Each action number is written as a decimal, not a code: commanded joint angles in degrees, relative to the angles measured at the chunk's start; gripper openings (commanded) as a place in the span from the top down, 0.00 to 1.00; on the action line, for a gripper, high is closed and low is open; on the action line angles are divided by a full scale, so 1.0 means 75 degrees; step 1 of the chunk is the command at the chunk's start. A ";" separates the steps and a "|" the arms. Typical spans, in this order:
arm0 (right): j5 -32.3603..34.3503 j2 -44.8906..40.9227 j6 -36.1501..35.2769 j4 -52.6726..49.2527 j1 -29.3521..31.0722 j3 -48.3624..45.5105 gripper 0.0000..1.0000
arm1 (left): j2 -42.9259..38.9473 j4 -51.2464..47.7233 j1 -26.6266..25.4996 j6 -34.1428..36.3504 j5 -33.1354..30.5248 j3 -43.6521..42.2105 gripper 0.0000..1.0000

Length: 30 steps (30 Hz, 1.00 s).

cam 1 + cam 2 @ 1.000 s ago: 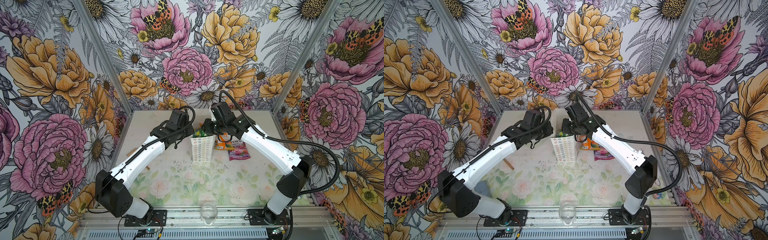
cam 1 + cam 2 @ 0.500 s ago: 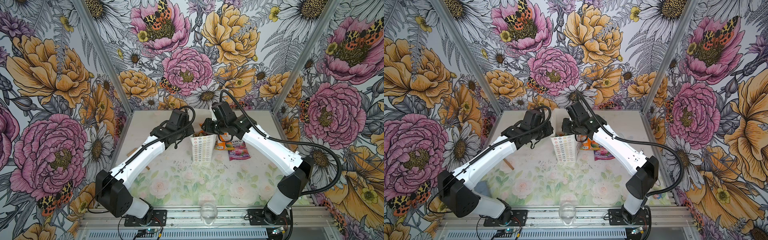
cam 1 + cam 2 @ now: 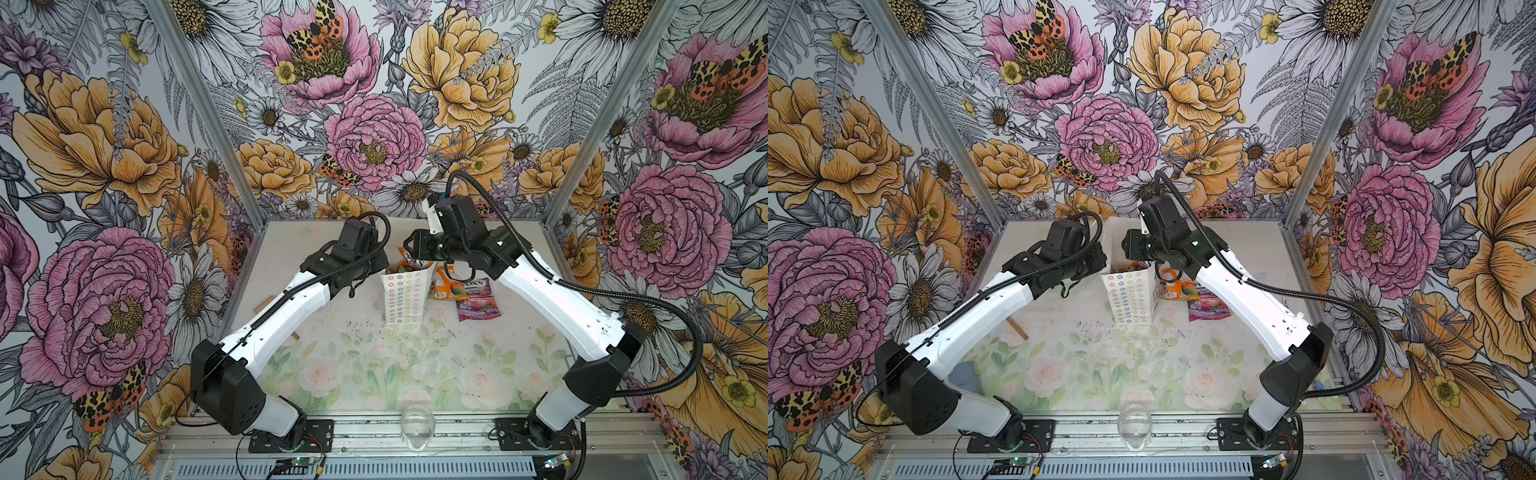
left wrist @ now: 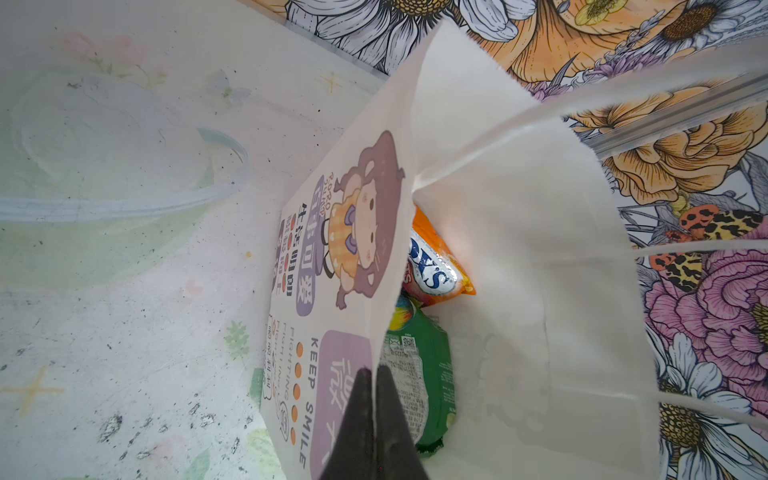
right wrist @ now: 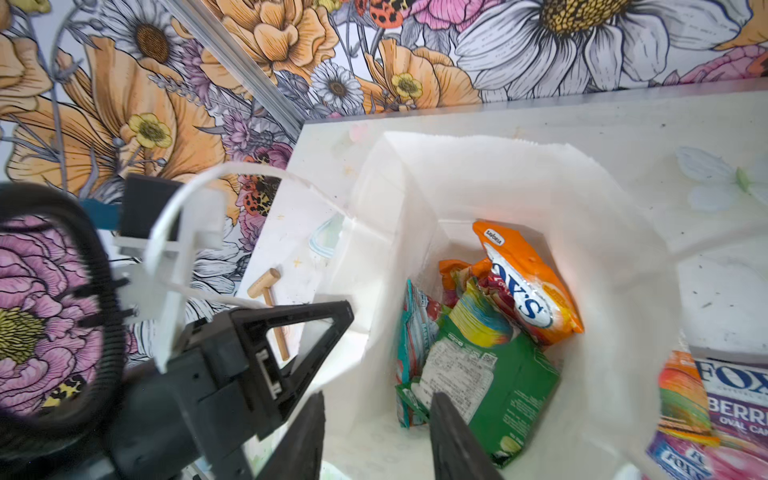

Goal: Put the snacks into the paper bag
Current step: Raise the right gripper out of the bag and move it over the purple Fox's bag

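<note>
I see the paper bag [image 3: 405, 297] standing upright toward the far side of the table [image 3: 374, 361], mouth open. Inside lie an orange packet [image 5: 528, 286], a green packet [image 5: 498, 374] and a teal packet [image 5: 415, 332]. Just right of the bag, a second orange packet [image 3: 446, 286] and a purple packet [image 3: 478, 303] lie flat. My left gripper [image 4: 376, 374] is clenched on the bag's left rim. My right gripper [image 5: 377, 397] hangs over the mouth, jaws parted, grasping nothing.
</note>
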 commanded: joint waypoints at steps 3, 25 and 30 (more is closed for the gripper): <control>0.0294 -0.0575 -0.0414 -0.0164 0.0048 0.0345 0.53 | -0.0042 0.0037 -0.0074 0.0019 0.0070 0.0148 1.00; 0.0902 -0.2474 -0.1103 -0.1713 -0.1467 -0.0088 0.32 | -0.0054 0.0034 -0.0111 -0.0013 0.0094 0.0286 1.00; 0.0848 -0.2737 -0.1229 -0.1948 -0.2105 -0.0491 0.29 | -0.0079 0.0043 -0.0137 -0.0006 0.0090 0.0268 1.00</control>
